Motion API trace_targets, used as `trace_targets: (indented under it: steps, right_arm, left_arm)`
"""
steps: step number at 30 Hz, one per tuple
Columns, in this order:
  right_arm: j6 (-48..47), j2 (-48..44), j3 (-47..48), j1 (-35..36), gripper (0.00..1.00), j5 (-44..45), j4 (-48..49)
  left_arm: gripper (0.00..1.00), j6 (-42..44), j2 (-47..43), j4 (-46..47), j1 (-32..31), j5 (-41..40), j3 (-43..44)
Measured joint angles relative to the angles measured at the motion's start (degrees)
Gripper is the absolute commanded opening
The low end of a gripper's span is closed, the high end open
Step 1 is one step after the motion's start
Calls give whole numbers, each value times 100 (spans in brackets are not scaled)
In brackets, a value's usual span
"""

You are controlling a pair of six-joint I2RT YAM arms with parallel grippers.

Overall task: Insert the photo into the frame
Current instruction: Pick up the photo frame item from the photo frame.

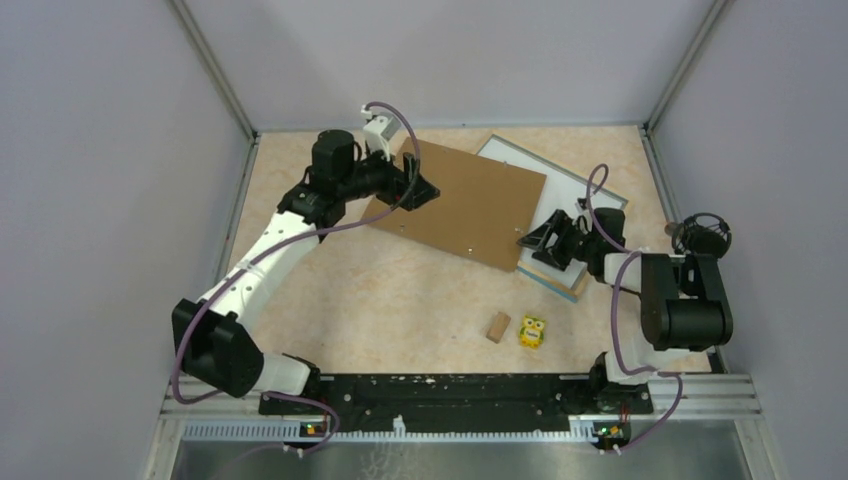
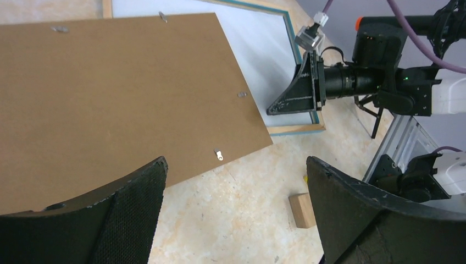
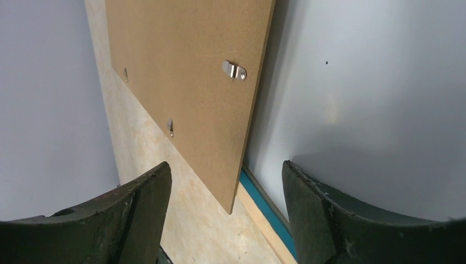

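The left gripper (image 2: 235,165) stood wide open with nothing between its fingers, at the upper-left end of the brown backing board (image 1: 465,205) in the top view. The right gripper (image 3: 225,165) was also parted and held nothing. It hovered over the lower-right part of the frame (image 2: 297,130), just beside the board's near corner.

The frame lay flat on the bench (image 1: 400,300), right of centre in the top view, its wood and blue edge showing along its lower side. A pale sheet (image 2: 258,49) filled it. Whether that was the photo lying face down could not be told, as no print showed on it. The board lay tilted across the frame's left part and covered that side, with the rest of the board on the bench. Small metal clips (image 3: 234,70) sat along the board's edges.

The frame's upper corner came near the back wall, and its right side was near the right wall. Bare bench spread across the lower left and centre of the top view. A wooden block (image 1: 497,327) and a yellow toy (image 1: 532,332) sat side by side below the frame, apart from it.
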Motion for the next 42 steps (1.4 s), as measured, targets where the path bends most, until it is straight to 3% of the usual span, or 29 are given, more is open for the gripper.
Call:
trace_targets:
  steps: [6,27,38,42]
  right_arm:
    - [323,330,-35,-2,59,-153,612]
    - [1484,1613,-7,291,44,-472,2697]
    - [2131,2162,52,452,6,-256,3731]
    - [2354,1812,46,557,0,-120,3663]
  left_arm:
    - [98,-195,-2,321,-46,92,-540]
    - [99,-234,-57,852,-190,-46,-1104]
    - [98,-258,-358,905,-439,-87,-1167]
    - [99,-291,-623,968,-529,-87,-1241]
